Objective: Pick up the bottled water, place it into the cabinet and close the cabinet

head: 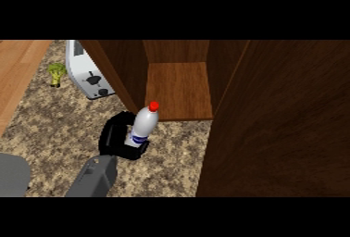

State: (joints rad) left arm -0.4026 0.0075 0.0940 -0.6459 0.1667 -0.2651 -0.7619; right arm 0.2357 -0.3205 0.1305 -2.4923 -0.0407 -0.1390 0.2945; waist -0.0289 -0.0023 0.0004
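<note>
Grasping the bottled water [145,124] low with curled fingers of the left hand [113,136]; upright, red cap on top, just before the shelf edge of the open cabinet [179,88]. Close at right, the big wooden door [280,129]. Farther left on the speckled counter [54,134]: a toaster [89,70] touching the cabinet's side, broccoli [56,74] near it.

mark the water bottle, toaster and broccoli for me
water bottle [145,123]: head view, on its white body, below the red cap.
toaster [87,74]: head view, on its pale side panel, above the knobs.
broccoli [57,70]: head view, on its green head.
</note>
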